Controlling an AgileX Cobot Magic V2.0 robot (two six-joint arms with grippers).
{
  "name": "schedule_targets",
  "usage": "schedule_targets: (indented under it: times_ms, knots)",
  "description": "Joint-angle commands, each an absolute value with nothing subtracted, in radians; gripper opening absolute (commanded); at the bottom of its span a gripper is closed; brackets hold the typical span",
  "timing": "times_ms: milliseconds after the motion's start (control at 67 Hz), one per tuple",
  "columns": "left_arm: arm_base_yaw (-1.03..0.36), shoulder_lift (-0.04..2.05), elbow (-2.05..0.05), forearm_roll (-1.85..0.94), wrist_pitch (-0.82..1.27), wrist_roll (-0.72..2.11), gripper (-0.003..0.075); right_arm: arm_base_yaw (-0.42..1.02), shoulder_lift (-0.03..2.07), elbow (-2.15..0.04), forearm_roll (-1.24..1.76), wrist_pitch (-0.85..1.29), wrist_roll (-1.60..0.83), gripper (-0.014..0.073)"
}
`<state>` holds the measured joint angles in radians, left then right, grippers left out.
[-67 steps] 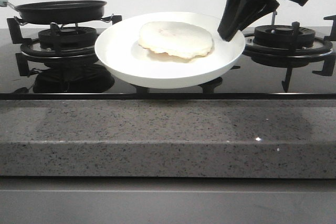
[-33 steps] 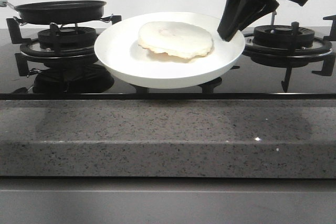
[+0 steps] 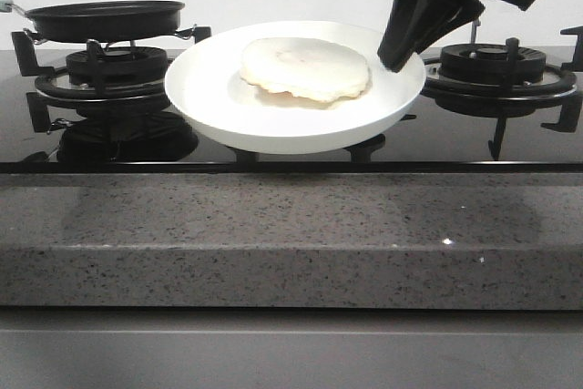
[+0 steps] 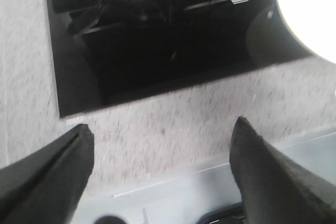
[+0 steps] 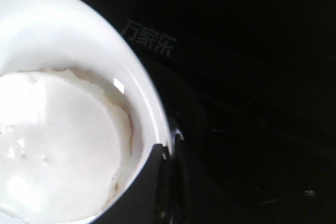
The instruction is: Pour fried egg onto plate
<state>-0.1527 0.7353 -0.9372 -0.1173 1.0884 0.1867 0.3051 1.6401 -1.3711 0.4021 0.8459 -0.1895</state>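
White plate (image 3: pixel 273 107) held above glass hob (image 3: pixel 291 148), right hand (image 3: pixel 401 56) clamped on its right rim. Fried egg (image 3: pixel 305 68) on plate, pale side up, toward rim nearer hand. Black frying pan (image 3: pixel 105 18) on left burner, apart from plate. Left hand (image 4: pixel 160 145) over speckled stone surface (image 3: pixel 291 239), fingers spread, gripping nothing.

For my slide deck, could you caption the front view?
Right gripper holds the white plate by its rim, fried egg pale side up.
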Motion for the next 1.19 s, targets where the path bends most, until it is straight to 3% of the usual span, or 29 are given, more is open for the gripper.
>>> schedule_targets:
  times_ms: [0, 418, 762, 1180]
  knots:
    - [-0.162, 0.697, -0.921, -0.122, 1.030, 0.174, 0.0522, 0.308, 1.594, -1.401, 0.433, 0.805, -0.195, -0.0067]
    - [-0.162, 0.677, -0.885, -0.122, 1.016, 0.174, 0.0507, 0.306, 1.595, -1.425, 0.431, 0.760, -0.195, -0.0067]
    - [-0.162, 0.677, -0.885, -0.122, 1.011, 0.174, 0.0449, 0.237, 1.684, -1.698, 0.430, 0.839, -0.171, -0.0067]
    - [-0.162, 0.677, -0.885, -0.124, 1.009, 0.174, 0.0448, 0.215, 1.933, -1.943, 0.435, 0.893, -0.104, -0.0067]
